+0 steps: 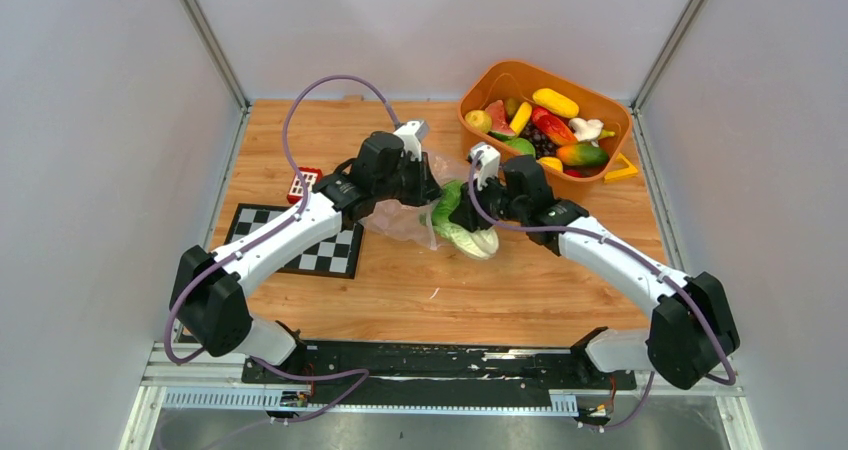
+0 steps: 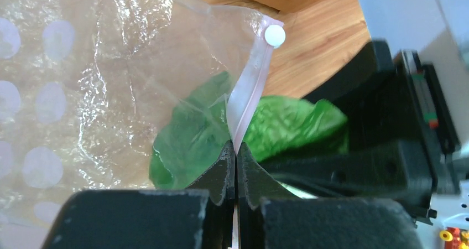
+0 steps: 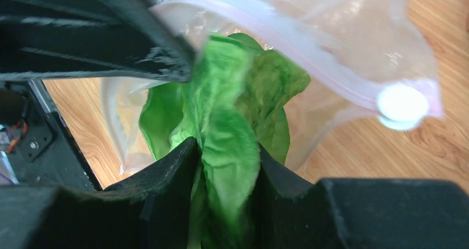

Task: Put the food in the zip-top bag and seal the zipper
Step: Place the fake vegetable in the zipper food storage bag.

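The green cabbage point(image 3: 227, 122) is caught partway into the zip-top bag point(image 2: 83, 94), roughly mid-table between the two wrists. The leafy end can be seen through the clear plastic, so it's already past the mouth. The other end is clamped between the fingers of the right gripper point(image 3: 225, 149), which is closed on the cabbage and nothing else. The mouth is being held up by the zipper point(image 2: 251, 88), and that pink strip is pinched flat in the left gripper point(image 2: 236, 152), jaws fully closed on it.

So this looks like the loading step, and early in it. No other piece can be made out in the bag, and the rest of the food point(image 1: 550, 130) is piled in the orange basket point(image 1: 490, 78) at the far right.

Next, the cabbage probably needs to be pushed deeper and then let go. The pinch on the strip should be kept so the mouth doesn't flop shut, and the right fingers pulled out straight so nothing gets dragged back. Sealing is a long way off.
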`<action>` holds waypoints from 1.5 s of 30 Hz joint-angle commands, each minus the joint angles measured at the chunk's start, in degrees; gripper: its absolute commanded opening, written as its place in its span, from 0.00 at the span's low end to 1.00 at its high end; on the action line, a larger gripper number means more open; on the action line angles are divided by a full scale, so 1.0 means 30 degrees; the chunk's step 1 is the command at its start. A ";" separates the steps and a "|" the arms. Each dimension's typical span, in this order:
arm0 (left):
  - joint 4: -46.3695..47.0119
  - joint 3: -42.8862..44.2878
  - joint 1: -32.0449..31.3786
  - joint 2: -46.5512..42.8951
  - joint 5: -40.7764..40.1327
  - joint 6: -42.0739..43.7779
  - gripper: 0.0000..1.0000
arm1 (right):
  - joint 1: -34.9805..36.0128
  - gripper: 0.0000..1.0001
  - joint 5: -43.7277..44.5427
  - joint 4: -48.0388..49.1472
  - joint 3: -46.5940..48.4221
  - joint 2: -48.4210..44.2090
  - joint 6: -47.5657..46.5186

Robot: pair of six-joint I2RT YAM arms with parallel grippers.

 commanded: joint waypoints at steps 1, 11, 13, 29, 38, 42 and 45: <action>0.0797 0.0647 0.0021 -0.0237 0.0145 -0.0447 0.00 | 0.1566 0.20 0.2330 0.0593 0.0319 -0.1161 -0.2498; 0.1607 0.0409 0.0018 -0.0385 0.1821 -0.0059 0.00 | 0.2691 0.21 0.3888 -0.0267 0.0866 -0.0112 -0.3781; 0.1677 0.0187 0.0018 -0.0624 0.2102 0.0255 0.00 | 0.2220 0.21 0.3552 -0.1101 0.1801 0.0927 -0.3076; 0.0992 -0.0737 0.0021 -0.1177 0.1614 0.0537 0.00 | -0.1878 0.24 -0.2880 0.4792 0.2231 0.1736 0.8056; 0.1825 -0.0834 0.0021 -0.1122 0.2659 -0.0120 0.00 | -0.2445 0.21 -0.1083 1.1140 -0.0737 0.1867 1.4146; 0.3238 -0.0891 -0.0008 -0.0784 0.3851 -0.1344 0.00 | -0.1899 0.20 -0.0067 1.2291 -0.1031 0.1916 1.5167; 0.2393 -0.0583 -0.0023 -0.0562 0.3451 -0.1198 0.00 | -0.1699 0.20 0.1538 1.1195 -0.0871 0.1085 1.5029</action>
